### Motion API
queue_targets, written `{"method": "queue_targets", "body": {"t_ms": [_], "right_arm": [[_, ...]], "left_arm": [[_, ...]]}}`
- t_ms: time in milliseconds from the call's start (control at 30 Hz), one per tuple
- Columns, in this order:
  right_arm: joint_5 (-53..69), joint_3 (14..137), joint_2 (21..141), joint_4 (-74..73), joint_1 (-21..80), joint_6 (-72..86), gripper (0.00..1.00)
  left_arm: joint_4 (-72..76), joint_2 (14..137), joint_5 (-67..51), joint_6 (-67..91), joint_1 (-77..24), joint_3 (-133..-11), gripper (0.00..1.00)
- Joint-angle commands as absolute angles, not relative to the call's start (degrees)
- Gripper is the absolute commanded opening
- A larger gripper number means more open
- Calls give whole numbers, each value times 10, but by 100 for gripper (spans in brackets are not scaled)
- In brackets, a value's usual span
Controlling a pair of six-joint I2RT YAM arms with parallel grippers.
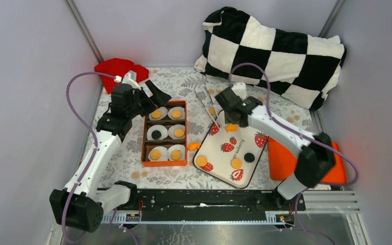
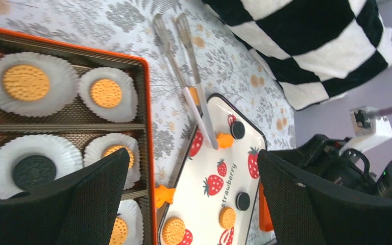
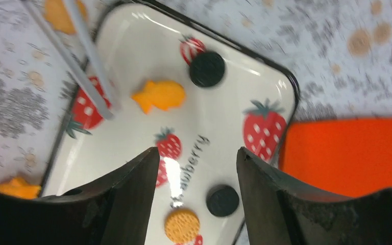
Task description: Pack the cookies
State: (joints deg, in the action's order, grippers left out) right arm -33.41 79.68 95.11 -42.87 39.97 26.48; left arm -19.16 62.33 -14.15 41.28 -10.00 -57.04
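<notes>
The left fingers gape wide and empty above the box, where cookies sit in cups, while the right fingers, likewise spread and holding nothing, hang over loose cookies on the tray.

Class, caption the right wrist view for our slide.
Open right gripper above white strawberry-print tray with two black round cookies.

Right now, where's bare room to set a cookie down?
Tray middle, between the fish biscuit and the black cookie, is bare. So is the cloth between the orange box and the rail. Crowded: the box, every paper cup filled; tongs cross the tray's far corner.
</notes>
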Motion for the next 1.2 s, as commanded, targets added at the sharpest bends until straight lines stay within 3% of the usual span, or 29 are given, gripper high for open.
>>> {"method": "queue_targets", "body": {"t_ms": [0, 233, 433, 633, 833, 1033, 1167], "right_arm": [[-362, 671, 848, -514, 400, 379, 63], [-341, 506, 713, -590, 400, 507, 59], [-317, 527, 682, -675, 401, 592, 56], [-344, 508, 707, -651, 373, 585, 59], [-311, 528, 715, -571, 233, 464, 58], [-281, 538, 762, -524, 79, 361, 44], [-261, 524, 806, -486, 55, 345, 32]], "left_arm": [[-181, 637, -122, 407, -144, -593, 99], [-157, 651, -113, 418, -201, -592, 99], [-141, 665, -119, 417, -234, -595, 99], [-119, 688, -135, 417, -242, -593, 99], [-104, 694, -135, 415, -242, -588, 99], [-93, 719, -149, 417, -243, -597, 99], [-90, 727, -154, 419, -243, -598, 99]]}}
